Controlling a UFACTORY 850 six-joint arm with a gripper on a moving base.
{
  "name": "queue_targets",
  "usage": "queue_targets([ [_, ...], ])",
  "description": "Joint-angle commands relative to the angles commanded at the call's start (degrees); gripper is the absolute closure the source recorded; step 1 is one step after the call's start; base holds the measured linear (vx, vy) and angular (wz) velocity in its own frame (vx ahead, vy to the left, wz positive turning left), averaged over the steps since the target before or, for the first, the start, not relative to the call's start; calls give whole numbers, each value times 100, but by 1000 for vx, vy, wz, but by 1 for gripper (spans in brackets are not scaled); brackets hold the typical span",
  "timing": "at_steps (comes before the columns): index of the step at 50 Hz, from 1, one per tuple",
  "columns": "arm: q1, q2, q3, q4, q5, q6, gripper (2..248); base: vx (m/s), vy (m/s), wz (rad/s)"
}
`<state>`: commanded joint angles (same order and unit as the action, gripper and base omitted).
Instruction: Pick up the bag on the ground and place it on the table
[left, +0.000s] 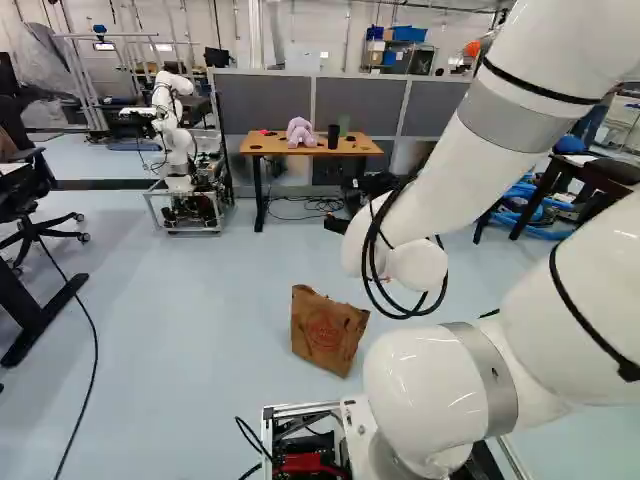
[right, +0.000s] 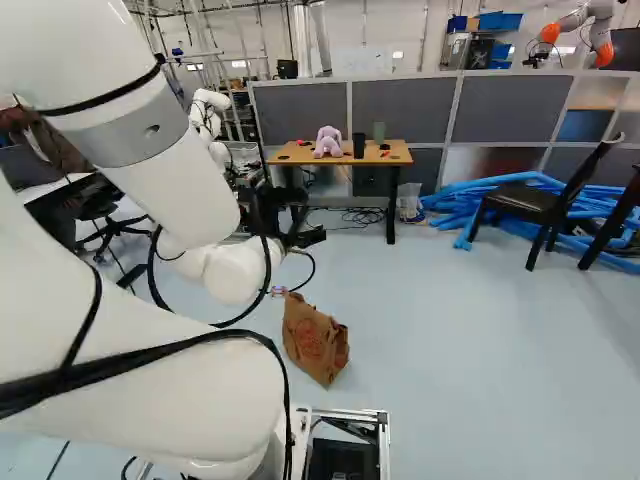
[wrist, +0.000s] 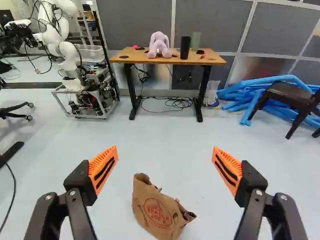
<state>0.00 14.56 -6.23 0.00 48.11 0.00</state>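
My gripper (right: 304, 236) shows as a dark shape beyond the white wrist in the right base view. In the wrist view the gripper (wrist: 165, 148) stands open, its orange-padded fingers wide apart with nothing between them. A brown paper bag (wrist: 159, 212) with a red print rests on the floor, tilted, below the gap between the fingers and touching neither. The same bag (left: 325, 330) lies just ahead of the base in the left base view. Farther off stands the wooden table (wrist: 172, 61), against grey partitions.
On the table are a purple plush toy (wrist: 159, 45), a black cup (wrist: 185, 47) and small items. Another robot (wrist: 75, 70) stands left of the table. Cables (wrist: 175, 103) lie beneath it; blue tubes (wrist: 235, 95) and a dark chair (wrist: 290, 95) are to its right.
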Motion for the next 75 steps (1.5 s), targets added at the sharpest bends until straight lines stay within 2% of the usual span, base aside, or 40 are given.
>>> queue_targets([
  [37,72,-1217,-1124,0,-1071,0,3,0,0,0],
  [75,164,-2330,-2281,0,-2503,0,3,0,0,0],
])
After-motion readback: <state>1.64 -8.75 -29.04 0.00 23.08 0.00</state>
